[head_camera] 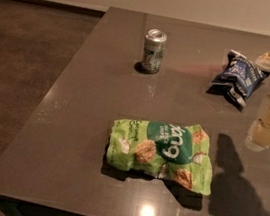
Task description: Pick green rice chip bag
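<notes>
The green rice chip bag (163, 148) lies flat on the grey table (82, 122), near the front middle. It is light green with a dark green circle, white lettering and pictured brown rice cakes. My gripper (262, 136) hangs at the right edge of the camera view, above the table. It is to the right of the bag and a little farther back, apart from it and holding nothing that I can see. Its shadow falls on the table just right of the bag.
A silver-green drink can (153, 50) stands upright at the back middle. A smaller dark blue snack bag (239, 76) lies at the back right, close behind the gripper. The table's left edge (51, 92) drops to a brown floor.
</notes>
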Controlling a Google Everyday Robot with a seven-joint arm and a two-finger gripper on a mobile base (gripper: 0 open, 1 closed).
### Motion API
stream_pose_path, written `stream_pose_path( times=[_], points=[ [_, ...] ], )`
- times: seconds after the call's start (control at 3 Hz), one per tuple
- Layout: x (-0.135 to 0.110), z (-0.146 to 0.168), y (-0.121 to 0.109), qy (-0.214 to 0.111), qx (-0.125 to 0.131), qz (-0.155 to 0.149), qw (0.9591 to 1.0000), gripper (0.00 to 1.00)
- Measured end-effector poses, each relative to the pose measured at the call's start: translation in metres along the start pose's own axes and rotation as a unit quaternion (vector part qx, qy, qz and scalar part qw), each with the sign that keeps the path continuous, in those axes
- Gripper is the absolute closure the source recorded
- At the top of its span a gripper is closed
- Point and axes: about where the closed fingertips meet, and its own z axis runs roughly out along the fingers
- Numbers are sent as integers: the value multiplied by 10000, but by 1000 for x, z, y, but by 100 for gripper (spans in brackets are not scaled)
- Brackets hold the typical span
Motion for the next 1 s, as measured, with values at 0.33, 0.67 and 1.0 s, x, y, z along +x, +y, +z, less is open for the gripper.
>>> stream_pose_path(
  times=[0.33,0.67,1.0],
  points=[
    [0,0,0,0,1,0,10000,0],
    [-10,-1,7,-5,-71,-113,9999,0],
    [-29,6,24,-93,-97,-315,9994,0]
  ],
)
